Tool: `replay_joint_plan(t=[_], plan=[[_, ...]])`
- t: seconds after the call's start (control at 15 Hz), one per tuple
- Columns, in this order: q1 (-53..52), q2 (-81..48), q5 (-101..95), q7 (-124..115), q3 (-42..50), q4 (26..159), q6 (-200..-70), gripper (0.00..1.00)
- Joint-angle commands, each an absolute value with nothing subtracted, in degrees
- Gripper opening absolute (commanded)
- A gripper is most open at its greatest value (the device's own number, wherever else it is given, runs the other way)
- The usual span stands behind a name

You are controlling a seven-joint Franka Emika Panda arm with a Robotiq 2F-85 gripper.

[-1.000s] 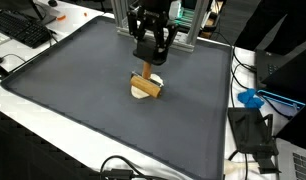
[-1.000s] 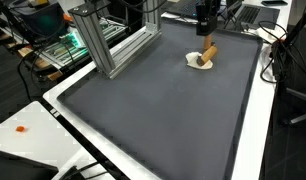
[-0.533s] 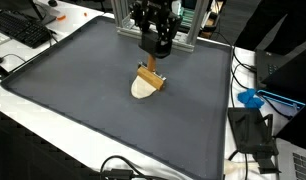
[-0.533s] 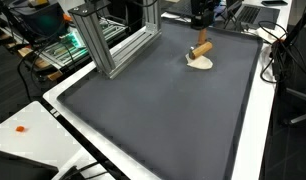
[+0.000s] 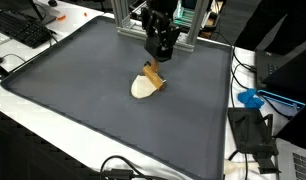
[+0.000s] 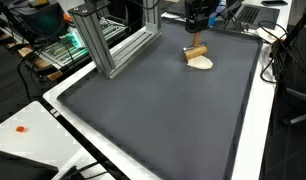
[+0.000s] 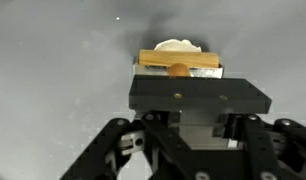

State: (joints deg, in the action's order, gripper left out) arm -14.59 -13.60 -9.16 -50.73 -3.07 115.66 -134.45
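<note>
- Wooden, pale tan: a small wooden piece (image 5: pixel 151 72) hangs clamped in the gripper (image 5: pixel 157 58), whose jaws are clenched on it from above.
- In the wrist view the wooden piece (image 7: pixel 179 60) shows as a flat bar lying across the frame. A round brown peg end sits at its middle, right against the gripper (image 7: pixel 179 80).
- The wooden piece sits toward the far end of the grey mat (image 5: pixel 73 100), near the aluminium frame (image 5: pixel 123 15).
- Just under it a cream disc (image 5: pixel 143 90) lies flat on the mat. The wood's lower end is over the disc's edge, and whether the two touch cannot be told.
- In an exterior view the gripper (image 6: pixel 196 40) comes straight down, with the wooden piece (image 6: pixel 195 52) tilted slightly below it and the cream disc (image 6: pixel 202 63) just beside and beneath.
- From the wrist the cream disc (image 7: pixel 179 46) peeks out beyond the bar, partly hidden by it.
- The grey mat (image 6: pixel 163 120) covers most of a white table (image 6: pixel 255 140).
- The aluminium frame (image 6: pixel 118 45) stands along one edge of the mat.
- A black keyboard (image 5: pixel 23 30) rests off the mat, well apart from the gripper.
- A blue object (image 5: pixel 251 98) lies off the mat at the table's edge among dark cables.
</note>
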Motion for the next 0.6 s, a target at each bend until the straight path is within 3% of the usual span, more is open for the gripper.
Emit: replay_joint_plan(t=[0.0, 0.53], plan=[[-15.6, -14.8, -14.6, -57.9, -2.1, 115.3, -135.0, 0.34], [-16.1, -17.4, -24.2, -71.3, -0.9, 113.7, -136.0, 0.34]])
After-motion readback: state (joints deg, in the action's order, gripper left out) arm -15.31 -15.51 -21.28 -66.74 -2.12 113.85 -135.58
